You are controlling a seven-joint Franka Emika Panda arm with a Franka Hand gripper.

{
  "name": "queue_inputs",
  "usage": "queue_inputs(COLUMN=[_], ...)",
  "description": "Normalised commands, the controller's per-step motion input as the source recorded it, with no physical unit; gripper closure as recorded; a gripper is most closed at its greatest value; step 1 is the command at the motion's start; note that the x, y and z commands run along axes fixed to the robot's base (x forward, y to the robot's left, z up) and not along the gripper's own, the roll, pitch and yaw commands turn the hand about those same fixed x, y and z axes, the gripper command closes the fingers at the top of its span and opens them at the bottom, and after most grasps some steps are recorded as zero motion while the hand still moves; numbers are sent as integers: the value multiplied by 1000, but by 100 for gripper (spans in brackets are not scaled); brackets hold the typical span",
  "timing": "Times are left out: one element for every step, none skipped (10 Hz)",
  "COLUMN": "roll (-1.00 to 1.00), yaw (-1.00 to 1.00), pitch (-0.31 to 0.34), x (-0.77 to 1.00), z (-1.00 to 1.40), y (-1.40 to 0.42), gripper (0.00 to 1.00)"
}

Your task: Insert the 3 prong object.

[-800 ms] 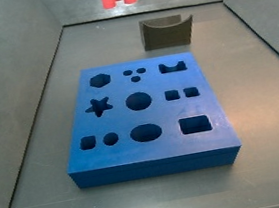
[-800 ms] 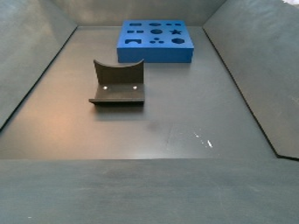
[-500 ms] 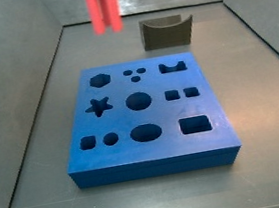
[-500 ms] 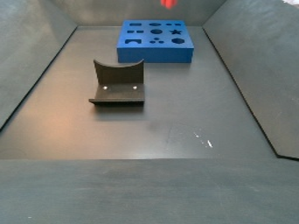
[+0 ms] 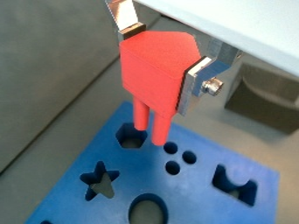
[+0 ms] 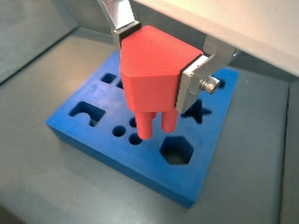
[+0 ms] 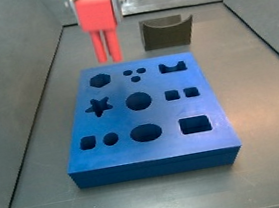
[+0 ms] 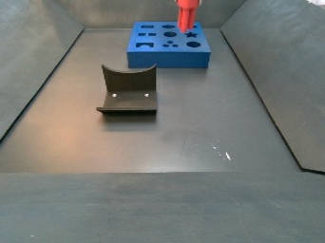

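My gripper (image 5: 156, 61) is shut on the 3 prong object (image 5: 152, 79), a bright red piece with a blocky top and long thin prongs pointing down. It also shows in a wrist view (image 6: 149, 83) with the gripper (image 6: 155, 59), and in both side views (image 7: 98, 22) (image 8: 185, 13). The piece hangs above the blue block (image 7: 145, 115), over its far end, prongs apart from the surface. The block has several shaped holes, with three small round holes (image 5: 179, 159) near the hexagon hole (image 5: 131, 137). The silver fingers (image 5: 198, 77) clamp the red top on two sides.
A dark grey curved block (image 7: 166, 31) stands behind the blue block, also in a side view (image 8: 128, 90). Grey walls enclose the floor (image 8: 178, 133) on all sides.
The gripper with the red piece has come down and a little to the left, from the top edge of the side view to just above the far end of the blue block.
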Motion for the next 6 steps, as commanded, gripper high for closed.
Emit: queue_inputs(roll=[93,151,164,0,0,33], yaw=[-286,-191,-120,-17,-66,-206], pitch=[-30,0,0,0,0,0], x=[0,0,0,86,240,386], z=[-437,-246,-217,-3,-66,-229], y=[0,-6,0,0,0,-43], gripper=[100,100,100,100,100,100])
